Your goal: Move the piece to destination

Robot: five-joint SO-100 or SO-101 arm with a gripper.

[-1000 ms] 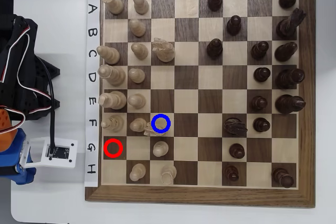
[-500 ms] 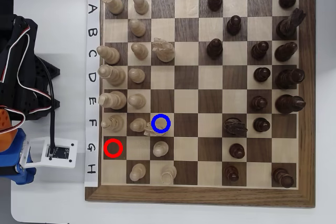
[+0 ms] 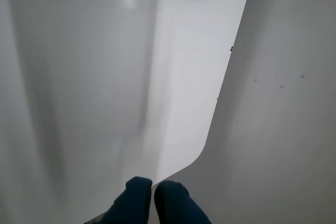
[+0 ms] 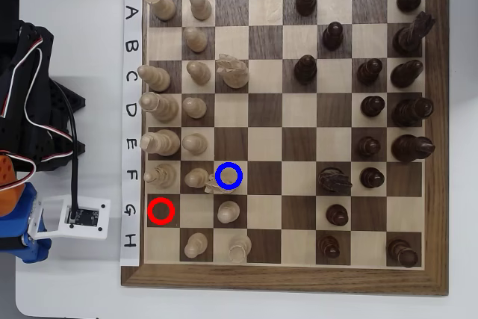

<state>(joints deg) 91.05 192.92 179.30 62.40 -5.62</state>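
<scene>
The knight [image 4: 224, 187] stands on the blue-ringed light square [image 4: 237, 169], largely under the ring, just beside a cream pawn [image 4: 197, 178]. Judged light, rigid and smooth, with a narrow neck; best pinched across the body above the round base. The gripper [image 3: 153, 184] shows in the wrist view, fingertips pressed together and holding nothing, over bare white table [image 3: 79, 77], well apart from the board [image 4: 437, 132] and the knight
</scene>
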